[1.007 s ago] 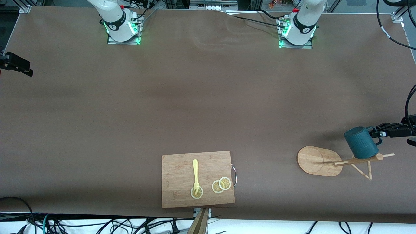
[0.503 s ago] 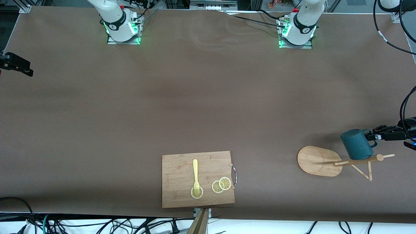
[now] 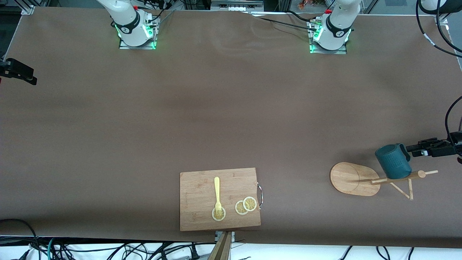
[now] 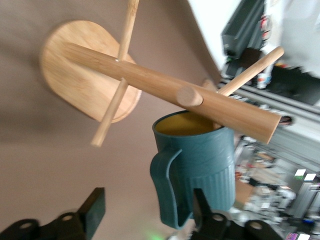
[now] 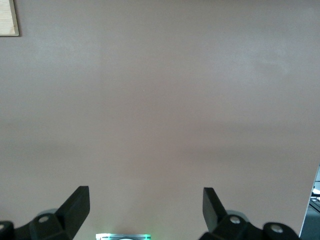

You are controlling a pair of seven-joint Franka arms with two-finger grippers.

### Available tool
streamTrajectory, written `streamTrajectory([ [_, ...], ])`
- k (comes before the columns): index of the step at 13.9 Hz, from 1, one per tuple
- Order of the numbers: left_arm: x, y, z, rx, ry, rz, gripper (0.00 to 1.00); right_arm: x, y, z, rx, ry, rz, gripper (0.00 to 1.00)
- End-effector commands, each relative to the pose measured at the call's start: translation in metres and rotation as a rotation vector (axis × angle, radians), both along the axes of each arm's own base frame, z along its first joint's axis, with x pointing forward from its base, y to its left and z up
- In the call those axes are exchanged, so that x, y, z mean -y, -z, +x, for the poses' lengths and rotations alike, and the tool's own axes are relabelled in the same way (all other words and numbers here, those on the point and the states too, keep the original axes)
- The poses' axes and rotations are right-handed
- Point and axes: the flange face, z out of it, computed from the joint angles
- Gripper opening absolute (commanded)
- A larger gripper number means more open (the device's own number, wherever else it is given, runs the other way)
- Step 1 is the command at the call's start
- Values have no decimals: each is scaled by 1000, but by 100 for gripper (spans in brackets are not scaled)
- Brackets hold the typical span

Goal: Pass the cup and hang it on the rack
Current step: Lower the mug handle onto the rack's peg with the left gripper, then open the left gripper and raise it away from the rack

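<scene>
The dark teal cup sits up on the rack, against the top of its post. In the left wrist view the cup has its yellowish mouth pressed to the post, where a peg sticks out. My left gripper is open beside the cup; the cup's handle lies loose between its fingers, close to one of them. My right gripper is open over bare table and at the left edge of the front view.
A wooden cutting board with a yellow fork and lemon slices lies near the front camera's edge of the table. The rack stands toward the left arm's end. My right gripper pokes in at the right arm's end.
The left gripper has opened, let go of the cup's handle and drawn back a little. The cup has shifted slightly along the rack away from the gripper. The right arm has not moved.
</scene>
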Motion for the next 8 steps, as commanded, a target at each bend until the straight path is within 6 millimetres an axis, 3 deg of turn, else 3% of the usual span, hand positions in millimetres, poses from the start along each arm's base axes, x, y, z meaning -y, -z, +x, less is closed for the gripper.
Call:
streamTrajectory([
  [1, 52, -71, 9, -10, 184, 278, 100, 2, -2, -2, 10, -9, 18, 100],
  [4, 159, -141, 13, -6, 443, 603, 100, 2, -2, -2, 9, -9, 18, 100],
  [8, 304, -188, 3, 22, 690, 946, 100, 3, -2, -2, 9, -7, 18, 100],
])
